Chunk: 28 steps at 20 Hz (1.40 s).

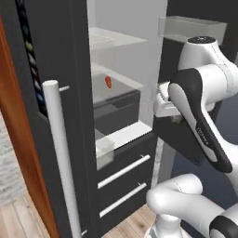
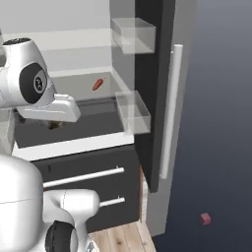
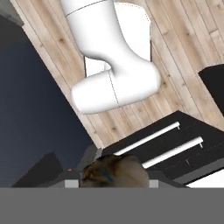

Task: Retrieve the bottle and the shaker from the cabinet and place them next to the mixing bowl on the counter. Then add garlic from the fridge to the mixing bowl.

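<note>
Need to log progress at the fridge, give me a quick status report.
Gripper shut on a brownish garlic, out in front of the open fridge. Small red item on a fridge shelf. Nothing in the way.

Fridge [image 1: 69,139] door open, small red item [image 1: 108,82] on inner shelf, white arm [image 1: 200,107] at right.

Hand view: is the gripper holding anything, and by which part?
Apparently the garlic, a tan-brown lump pinched across its sides between the fingers of the gripper; the exact contact points are hidden.
</note>
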### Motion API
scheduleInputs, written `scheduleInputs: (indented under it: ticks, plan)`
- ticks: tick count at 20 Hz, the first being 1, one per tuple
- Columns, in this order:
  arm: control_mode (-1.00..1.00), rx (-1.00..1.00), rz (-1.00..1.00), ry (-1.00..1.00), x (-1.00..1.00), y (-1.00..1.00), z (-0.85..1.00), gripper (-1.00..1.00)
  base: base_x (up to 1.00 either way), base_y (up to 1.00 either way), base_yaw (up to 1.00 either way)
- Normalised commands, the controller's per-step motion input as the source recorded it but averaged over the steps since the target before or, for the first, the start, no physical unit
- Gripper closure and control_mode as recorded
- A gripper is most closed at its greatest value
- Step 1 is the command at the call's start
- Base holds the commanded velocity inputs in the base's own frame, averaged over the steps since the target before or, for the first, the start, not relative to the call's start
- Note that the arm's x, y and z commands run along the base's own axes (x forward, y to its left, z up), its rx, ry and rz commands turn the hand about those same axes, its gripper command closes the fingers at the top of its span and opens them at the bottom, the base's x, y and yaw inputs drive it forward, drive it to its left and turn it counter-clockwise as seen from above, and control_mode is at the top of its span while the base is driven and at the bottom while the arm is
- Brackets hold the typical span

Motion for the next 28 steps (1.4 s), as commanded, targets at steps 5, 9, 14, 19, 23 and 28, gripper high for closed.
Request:
scheduleInputs:
  ticks: [5,9,14,19,23,28]
  plan:
    - [1.0,0.0,0.0,0.0,0.0,0.0,0.0,1.0,-0.65,-0.19,-0.5]
    - [1.0,0.0,0.0,0.0,0.0,0.0,0.0,1.0,-0.71,-0.51,-0.43]
    - [1.0,0.0,0.0,0.0,0.0,0.0,0.0,1.0,-0.71,-0.42,-0.42]
    - [1.0,0.0,0.0,0.0,0.0,0.0,0.0,1.0,-0.78,-0.09,-0.42]
    - [1.0,0.0,0.0,0.0,0.0,0.0,0.0,1.0,-0.56,0.1,-0.54]
    - [1.0,0.0,0.0,0.0,0.0,0.0,0.0,1.0,-0.22,0.37,-0.54]
